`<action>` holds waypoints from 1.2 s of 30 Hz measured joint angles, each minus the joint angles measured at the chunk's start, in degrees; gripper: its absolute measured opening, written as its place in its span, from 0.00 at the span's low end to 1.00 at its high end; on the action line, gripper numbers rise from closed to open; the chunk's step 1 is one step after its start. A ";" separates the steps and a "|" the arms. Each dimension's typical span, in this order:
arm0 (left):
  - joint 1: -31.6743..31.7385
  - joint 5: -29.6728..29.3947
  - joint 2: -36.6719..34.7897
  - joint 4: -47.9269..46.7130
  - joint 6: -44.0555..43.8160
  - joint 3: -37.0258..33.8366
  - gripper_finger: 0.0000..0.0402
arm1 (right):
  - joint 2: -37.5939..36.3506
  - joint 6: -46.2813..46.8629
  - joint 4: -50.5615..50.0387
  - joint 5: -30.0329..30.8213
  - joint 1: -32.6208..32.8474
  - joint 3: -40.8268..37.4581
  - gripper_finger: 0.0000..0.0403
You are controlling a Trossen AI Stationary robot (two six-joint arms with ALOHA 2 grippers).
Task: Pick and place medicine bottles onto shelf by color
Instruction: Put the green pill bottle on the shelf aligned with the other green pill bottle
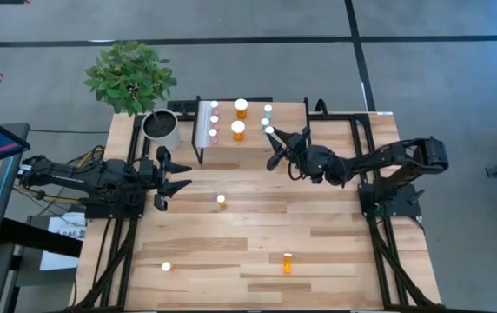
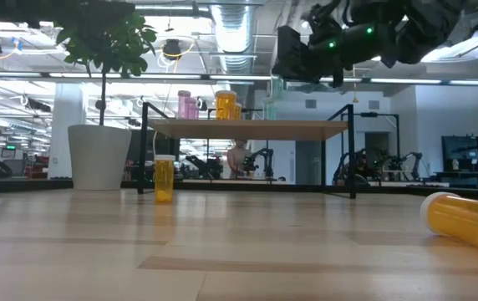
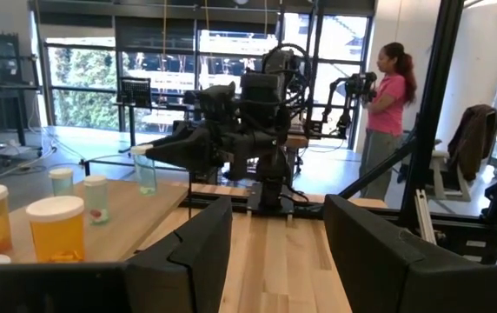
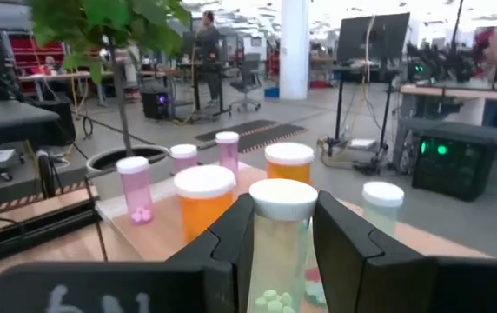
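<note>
Wooden table: right gripper clamps pale green bottle upright above shelf, just right of middle, joining greens; left gripper parted, empty.

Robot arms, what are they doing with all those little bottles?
The right end effector is holding a pale green bottle over the shelf just right of its middle, next to two other green ones. Pink bottles stand on the shelf's left side and two big orange ones in the middle. The left end effector waits open near the plant pot. Three bottles remain on the table, one orange one lying down.
</note>
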 joint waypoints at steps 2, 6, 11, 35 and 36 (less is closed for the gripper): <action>0.00 0.00 0.01 0.02 0.01 -0.02 0.43 | 1.79 0.19 1.77 -0.01 -0.02 0.09 0.28; 0.00 0.00 -0.01 0.04 0.02 0.00 0.43 | 6.11 1.49 4.92 -0.16 -0.22 0.97 0.28; 0.00 0.00 0.01 0.04 0.01 -0.01 0.43 | 10.93 0.02 6.75 -0.12 -0.81 4.01 0.28; 0.00 0.02 0.02 0.00 0.00 0.00 0.43 | 9.16 1.24 -1.38 2.84 -1.86 3.76 0.28; 0.00 0.02 0.02 0.00 -0.01 -0.01 0.43 | 9.16 1.24 -1.43 2.84 -1.86 3.76 0.28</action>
